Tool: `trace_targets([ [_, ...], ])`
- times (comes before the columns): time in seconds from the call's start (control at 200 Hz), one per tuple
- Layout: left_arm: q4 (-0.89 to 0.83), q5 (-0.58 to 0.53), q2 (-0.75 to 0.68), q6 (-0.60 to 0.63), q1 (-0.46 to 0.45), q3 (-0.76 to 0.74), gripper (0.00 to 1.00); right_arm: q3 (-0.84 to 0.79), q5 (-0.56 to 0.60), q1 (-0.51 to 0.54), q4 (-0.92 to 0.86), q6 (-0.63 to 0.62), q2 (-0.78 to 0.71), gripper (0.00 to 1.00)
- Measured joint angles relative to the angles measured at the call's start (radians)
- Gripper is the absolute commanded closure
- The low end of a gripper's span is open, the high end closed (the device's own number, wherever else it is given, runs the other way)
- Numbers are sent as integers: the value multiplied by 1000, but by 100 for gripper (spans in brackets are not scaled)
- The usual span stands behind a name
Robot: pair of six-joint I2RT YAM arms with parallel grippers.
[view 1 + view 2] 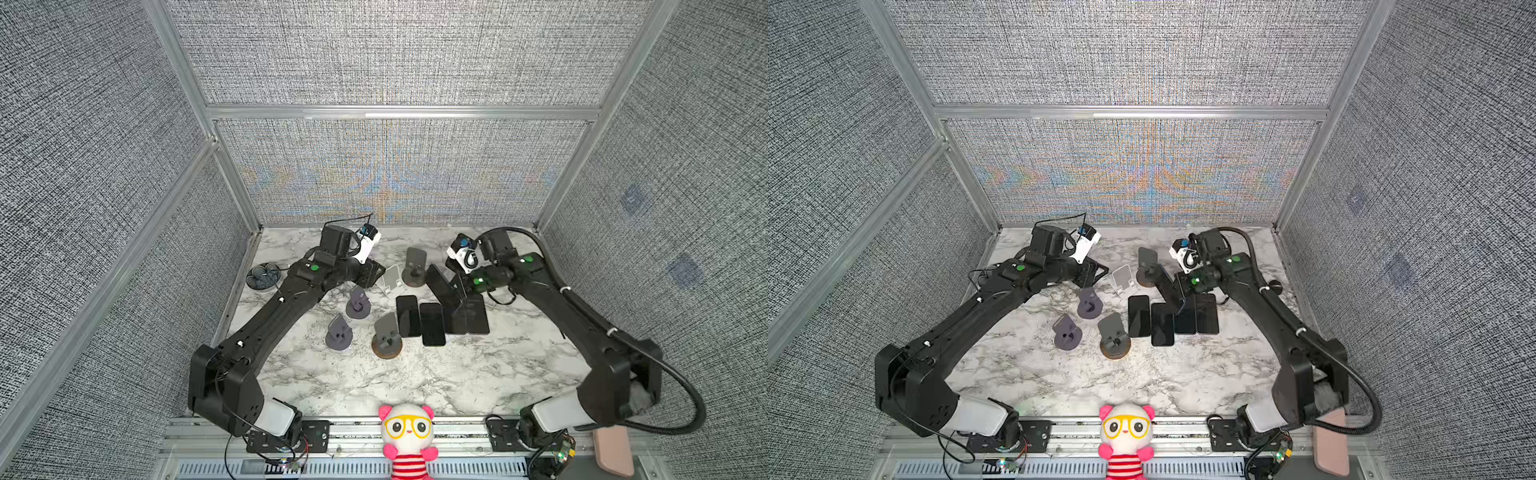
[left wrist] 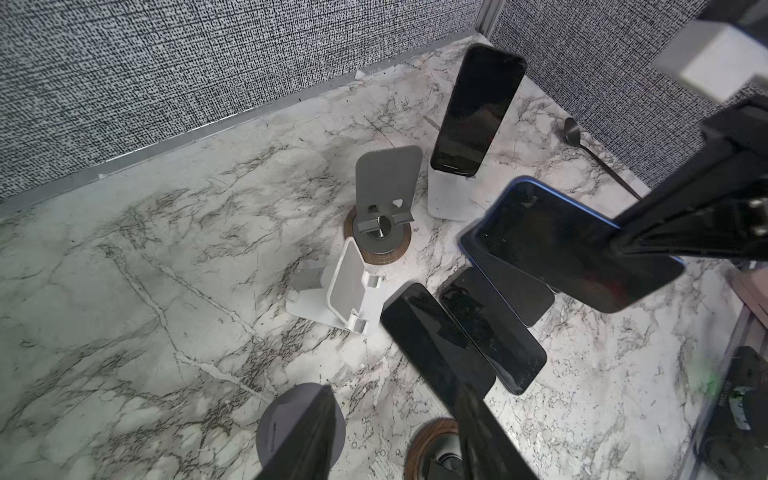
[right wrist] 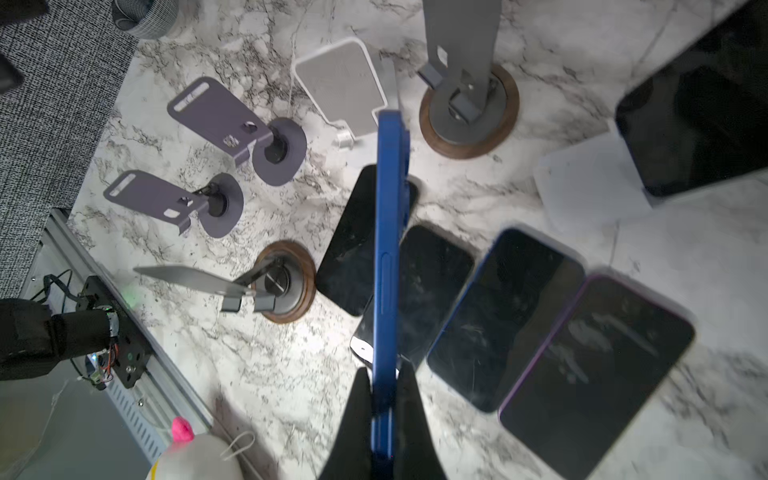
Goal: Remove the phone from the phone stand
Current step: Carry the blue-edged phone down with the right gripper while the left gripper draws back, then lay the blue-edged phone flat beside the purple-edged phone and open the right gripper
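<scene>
My right gripper [image 3: 384, 390] is shut on the lower end of a blue phone [image 3: 390, 249], seen edge-on. The phone hangs tilted in the air above several dark phones [image 3: 511, 307] lying flat on the marble table, and touches no stand. The left wrist view shows its dark screen [image 2: 561, 245] in the black fingers [image 2: 685, 224]. Another black phone [image 2: 478, 112] stands upright in a white block phone stand [image 2: 451, 195] near the back wall. My left gripper [image 2: 395, 436] is open and holds nothing; it hovers beside an empty white stand [image 2: 345, 291]. In both top views the held phone [image 1: 442, 286] [image 1: 1169, 286] is at centre right.
Two empty purple stands [image 1: 358, 303] [image 1: 338, 332] and two grey stands on wooden bases [image 1: 387, 336] [image 1: 415, 266] crowd the table's middle. A dark bowl [image 1: 262, 276] sits at the left wall, a spoon [image 2: 582, 137] by the right wall, and a plush toy [image 1: 409, 436] at the front edge.
</scene>
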Motion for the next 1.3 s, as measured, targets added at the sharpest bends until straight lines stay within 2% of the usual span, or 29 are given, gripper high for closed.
trace_targets([
  [0.115, -42, 5, 0, -4, 1, 44, 51, -87, 46, -88, -50, 15, -127, 100],
  [0.245, -121, 6, 15, 0, 8, 141, 51, -185, 69, -273, -97, 10, -220, 100],
  [0.36, -194, -4, 43, 15, 29, 211, 51, -245, 54, -428, -100, -6, -219, 100],
  [0.51, -274, 16, 62, 40, 67, 245, 51, -268, 6, -539, -92, -35, -153, 100],
  [0.675, -261, 90, 17, 46, 124, 153, 51, -268, -51, -598, -11, -57, -49, 100],
  [0.89, -248, 110, -10, 51, 130, 111, 51, -274, -172, -657, 99, -74, 114, 100],
  [1.025, -233, 111, -12, 53, 134, 107, 51, -276, -222, -663, 147, -74, 162, 100],
  [1.301, -224, 130, -11, 54, 135, 104, 51, -311, -249, -681, 204, -88, 220, 100],
])
